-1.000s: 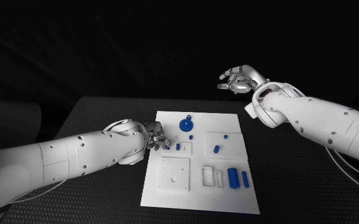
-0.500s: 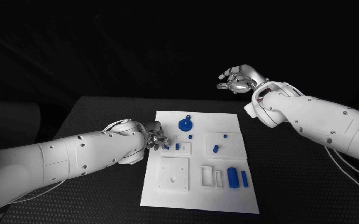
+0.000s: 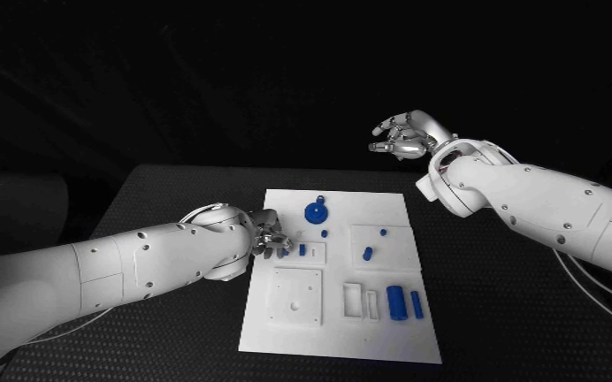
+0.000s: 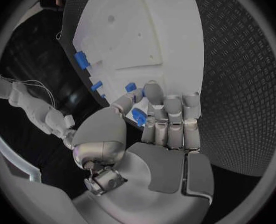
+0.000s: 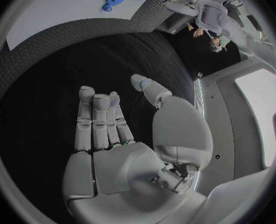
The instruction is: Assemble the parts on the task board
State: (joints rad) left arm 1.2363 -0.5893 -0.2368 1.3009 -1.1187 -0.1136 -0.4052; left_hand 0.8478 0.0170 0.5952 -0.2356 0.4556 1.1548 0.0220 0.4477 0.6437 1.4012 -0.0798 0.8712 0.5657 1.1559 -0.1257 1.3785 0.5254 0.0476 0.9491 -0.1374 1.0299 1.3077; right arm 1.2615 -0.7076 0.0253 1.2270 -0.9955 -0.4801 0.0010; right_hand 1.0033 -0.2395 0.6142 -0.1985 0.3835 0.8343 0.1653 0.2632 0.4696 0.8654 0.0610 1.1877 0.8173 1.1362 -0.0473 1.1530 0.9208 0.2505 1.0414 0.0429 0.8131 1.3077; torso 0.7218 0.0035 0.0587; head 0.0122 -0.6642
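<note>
Blue part [image 4: 138,116] | pinched in left hand [image 4: 152,134] | over task board [image 3: 383,329]

White screw-dotted arms; silver segmented left robot hand [image 4: 152,134].

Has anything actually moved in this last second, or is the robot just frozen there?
Almost nothing. The left hand stays at the white task board's left edge, its fingers curled on a small blue part. The right hand still hangs open in the air beyond the board. The blue parts lie as before.
</note>
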